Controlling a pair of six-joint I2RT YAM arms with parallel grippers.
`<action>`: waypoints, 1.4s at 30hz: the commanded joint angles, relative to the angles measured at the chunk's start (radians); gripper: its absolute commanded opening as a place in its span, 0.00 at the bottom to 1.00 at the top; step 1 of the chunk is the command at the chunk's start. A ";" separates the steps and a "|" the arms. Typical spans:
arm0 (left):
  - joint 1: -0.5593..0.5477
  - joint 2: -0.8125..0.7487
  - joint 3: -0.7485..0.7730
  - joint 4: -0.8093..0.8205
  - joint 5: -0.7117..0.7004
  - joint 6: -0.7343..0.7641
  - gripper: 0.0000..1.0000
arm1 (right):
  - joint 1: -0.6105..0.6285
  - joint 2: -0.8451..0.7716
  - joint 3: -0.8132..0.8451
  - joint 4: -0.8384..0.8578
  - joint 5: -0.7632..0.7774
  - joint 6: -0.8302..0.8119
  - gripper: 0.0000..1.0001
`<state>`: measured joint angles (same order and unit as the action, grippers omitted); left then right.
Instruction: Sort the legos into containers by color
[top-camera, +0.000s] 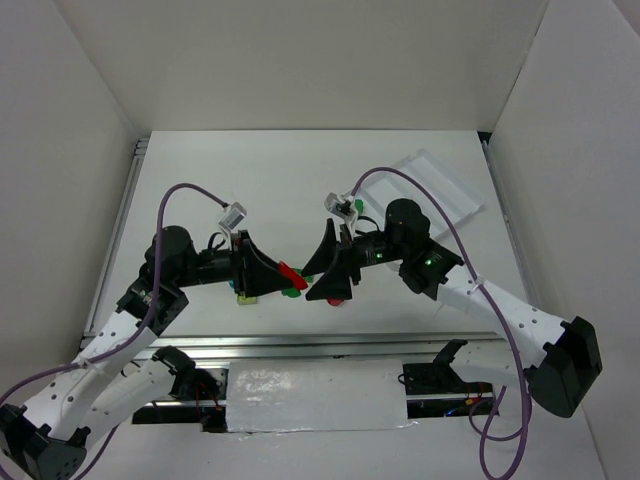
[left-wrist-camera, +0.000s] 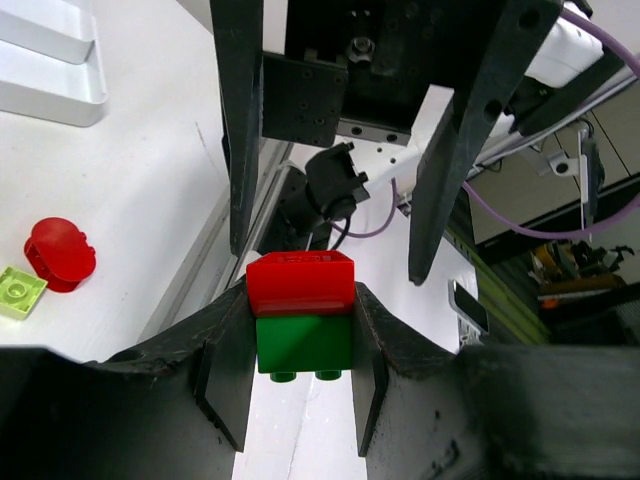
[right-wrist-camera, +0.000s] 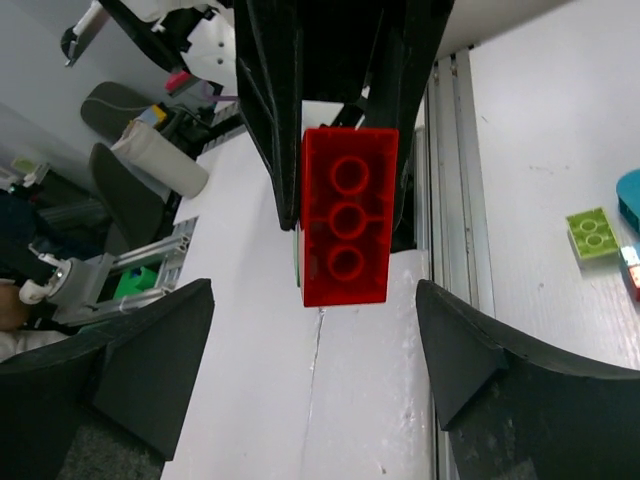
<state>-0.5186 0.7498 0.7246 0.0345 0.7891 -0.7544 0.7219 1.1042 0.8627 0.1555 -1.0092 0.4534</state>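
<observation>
Red brick (left-wrist-camera: 300, 283) stuck on top of a green brick (left-wrist-camera: 304, 343), both pinched tight in the left gripper (left-wrist-camera: 300, 345), toward the table's 6 o'clock side. Right gripper (right-wrist-camera: 312, 295) is spread wide around the red end, not touching. The white tray (top-camera: 440, 185) is way off at 2 o'clock.

Light is bright, even and diffuse, seemingly from overhead. The white table (top-camera: 300, 170) and the walls bounce it back, so shadows under the arms are soft and pale. In the top view the white tray (top-camera: 432, 185) almost washes out against the table. The left wrist view is sharp on the red brick (left-wrist-camera: 300, 283), while the left gripper (left-wrist-camera: 302, 330) in the foreground is dark, underexposed and slightly soft. In the right wrist view the tubes in the brick's hollow underside are crisp, and the room behind is dimmer and less sharp.
</observation>
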 joint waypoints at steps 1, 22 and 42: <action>-0.004 -0.003 0.016 0.058 0.067 0.041 0.00 | 0.002 0.016 0.007 0.139 -0.042 0.053 0.86; -0.006 -0.018 0.021 0.001 0.052 0.078 0.04 | 0.076 0.115 0.052 0.188 -0.014 0.079 0.00; -0.006 -0.066 0.012 -0.010 -0.007 0.066 0.81 | 0.074 0.085 0.027 0.193 0.078 0.088 0.00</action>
<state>-0.5209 0.7109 0.7250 -0.0158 0.7780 -0.6891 0.7921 1.2198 0.8883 0.3195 -0.9607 0.5564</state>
